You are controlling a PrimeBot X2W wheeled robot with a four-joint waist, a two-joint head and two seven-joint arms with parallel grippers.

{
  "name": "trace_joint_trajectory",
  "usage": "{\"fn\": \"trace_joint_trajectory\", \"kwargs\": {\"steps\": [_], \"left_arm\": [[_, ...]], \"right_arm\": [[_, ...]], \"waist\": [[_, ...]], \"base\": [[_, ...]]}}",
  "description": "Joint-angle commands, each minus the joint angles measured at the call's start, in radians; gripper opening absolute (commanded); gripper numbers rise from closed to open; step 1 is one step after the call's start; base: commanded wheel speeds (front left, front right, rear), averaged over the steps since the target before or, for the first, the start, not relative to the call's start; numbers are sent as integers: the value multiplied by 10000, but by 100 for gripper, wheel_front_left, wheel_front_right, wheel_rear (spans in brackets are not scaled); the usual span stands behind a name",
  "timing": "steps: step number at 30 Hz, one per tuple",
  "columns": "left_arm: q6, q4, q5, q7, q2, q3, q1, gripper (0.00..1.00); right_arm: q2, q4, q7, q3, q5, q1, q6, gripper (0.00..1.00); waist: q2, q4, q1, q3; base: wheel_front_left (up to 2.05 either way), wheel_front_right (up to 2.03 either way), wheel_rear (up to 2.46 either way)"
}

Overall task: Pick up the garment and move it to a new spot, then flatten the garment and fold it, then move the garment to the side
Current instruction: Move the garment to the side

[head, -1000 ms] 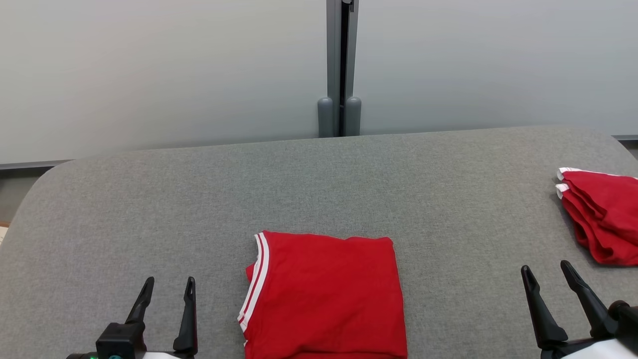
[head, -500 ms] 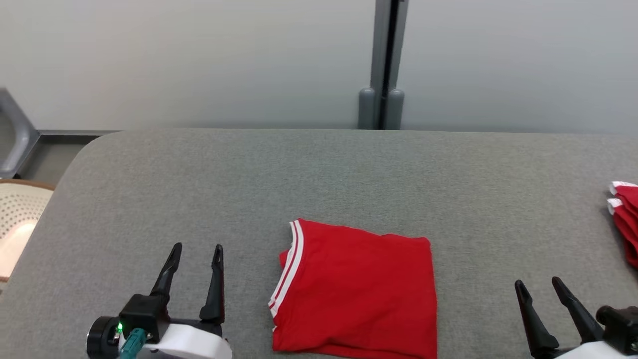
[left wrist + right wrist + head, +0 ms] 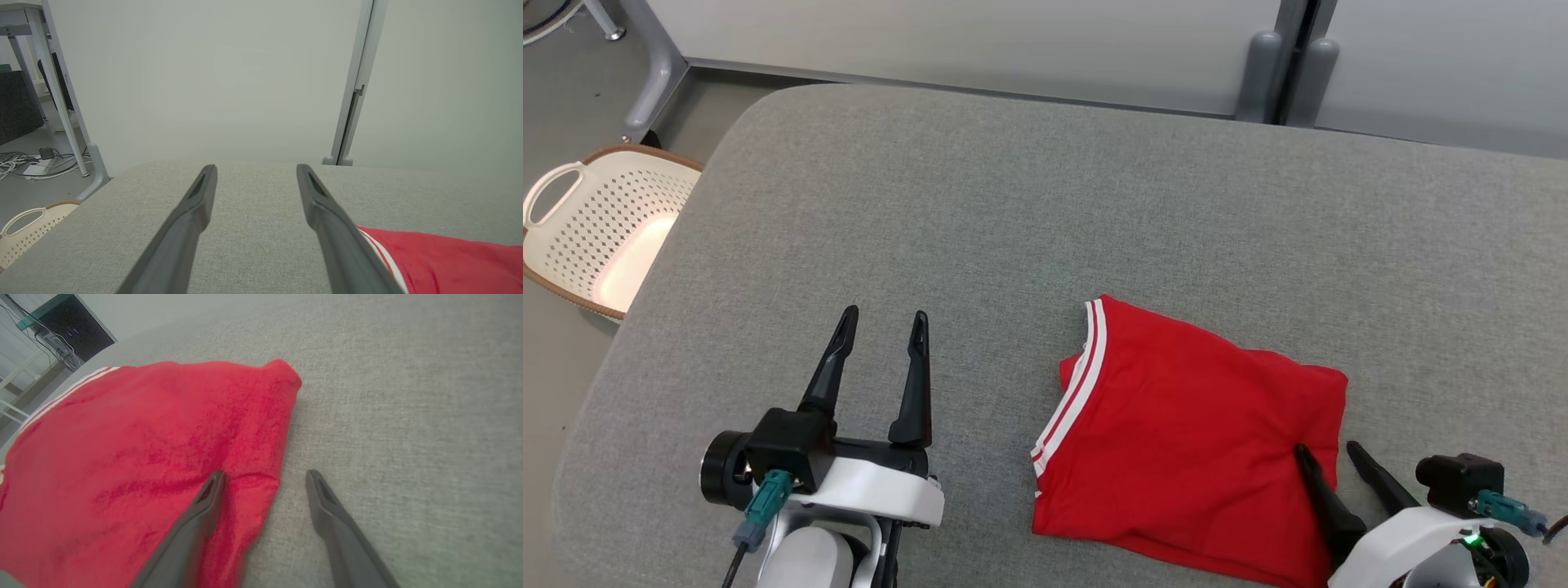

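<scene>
Garment: a red garment (image 3: 1188,457) with double white stripes along its left edge lies folded into a rough rectangle. It is on the near right part of the grey padded table (image 3: 1013,204), turned a little askew to the table's front.
Garment, from the right wrist: the red cloth (image 3: 143,449) is lightly rumpled, and its far right corner bunches into a small bump.
Left gripper: the left gripper (image 3: 885,313) is over bare grey cloth to the left of the garment, apart from it. Its two dark fingers are spread with nothing between them.
Left gripper, own view: the left gripper (image 3: 256,167) points across the table toward the pale wall. The striped edge of the garment (image 3: 449,261) shows just beside its right finger.
Right gripper: the right gripper (image 3: 1325,447) is at the middle of the garment's right edge with its fingers apart, straddling it.
Right gripper, own view: on the right gripper (image 3: 265,473), one finger lies over the red cloth with its tip at a small crease. The other is over bare grey beside the edge. I cannot tell whether the tip presses down, and nothing is gripped.
Laundry basket: a cream perforated laundry basket (image 3: 613,204) with a brown rim stands on the floor off the table's left end.
Background: pale partition panels are joined at a grey post (image 3: 1278,73) behind the table. Cables (image 3: 16,163) lie on the floor at far left.
</scene>
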Motion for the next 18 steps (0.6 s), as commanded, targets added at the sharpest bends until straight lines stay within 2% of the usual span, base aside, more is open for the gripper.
{"fn": "trace_joint_trajectory", "kwargs": {"steps": [1, 2, 3, 4, 5, 12, 18], "left_arm": [[38, -31, 74, -39, 21, 41, -134, 100], [59, -75, 86, -40, 19, 75, -140, 100], [73, -103, 87, -39, 4, 91, -147, 100], [59, -118, 108, -40, -5, 104, -148, 100], [64, -140, 136, -42, -13, 130, -143, 100], [93, -298, 432, -42, -36, 271, -107, 100], [77, -497, 693, -43, 57, 523, 11, 100]], "right_arm": [[-4, 197, 240, 174, 95, -9, 0, 100], [-13, 328, 455, 354, 205, 34, 2, 62], [17, 388, 631, 542, 386, 109, 2, 42], [8, 416, 752, 690, 502, 139, 3, 17], [-13, 427, 899, 820, 604, 180, 3, 0], [-411, -37, 444, 853, 631, -125, -3, 0], [-740, -429, 233, 1100, 408, -554, -12, 0]], "waist": [[0, 213, 0, 233], [0, 213, 0, 259], [0, 210, 0, 282], [0, 203, 0, 288], [0, 189, 0, 286], [0, -304, 0, 224], [0, -1783, 0, 225]], "base": [[0, 0, 0], [0, 0, 0], [0, 0, 0], [0, 0, 0], [0, 0, 0], [0, 0, 0], [0, 0, 0]]}}
